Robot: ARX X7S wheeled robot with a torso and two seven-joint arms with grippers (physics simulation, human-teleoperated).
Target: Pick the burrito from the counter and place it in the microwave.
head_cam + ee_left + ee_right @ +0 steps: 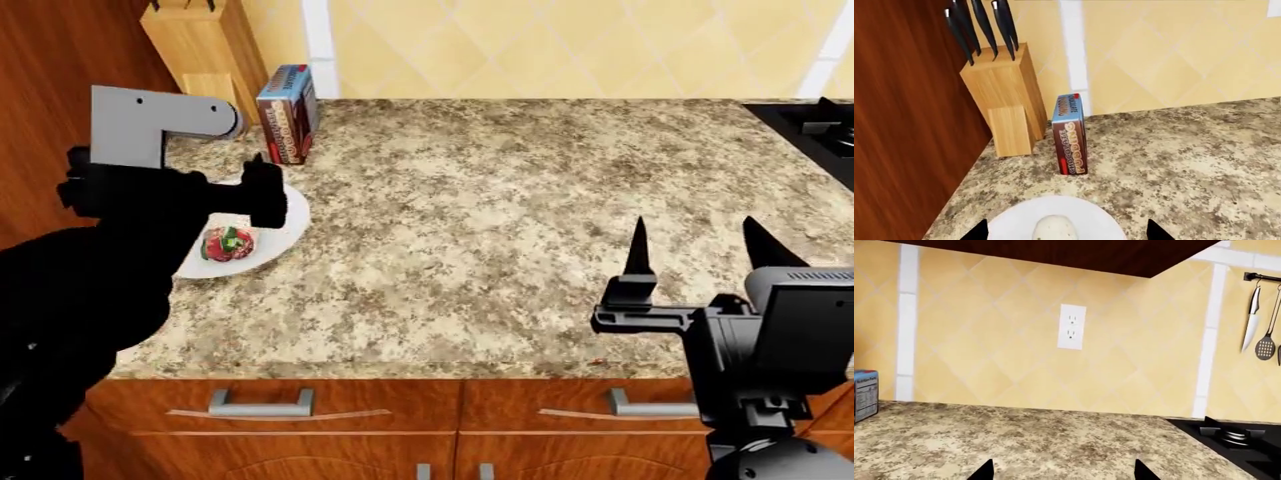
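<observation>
Looking at what could go wrong here: the burrito (228, 243) lies on a white plate (287, 222), so if the left tool (1066, 231) comes down off-centre, a finger could catch the plate rim and skid it across the worktop (534, 220), or just squash the roll. The chocolate box (287, 112) and knife block (200, 45) stand behind the plate, so pushing forward risks knocking them too.

The left tool is spread wide, holding nothing, hanging over the plate with the burrito's pale end between its fingertips. The right tool (691, 255) is open and empty too, well apart from the plate, out over the worktop's front edge. No microwave in view.
</observation>
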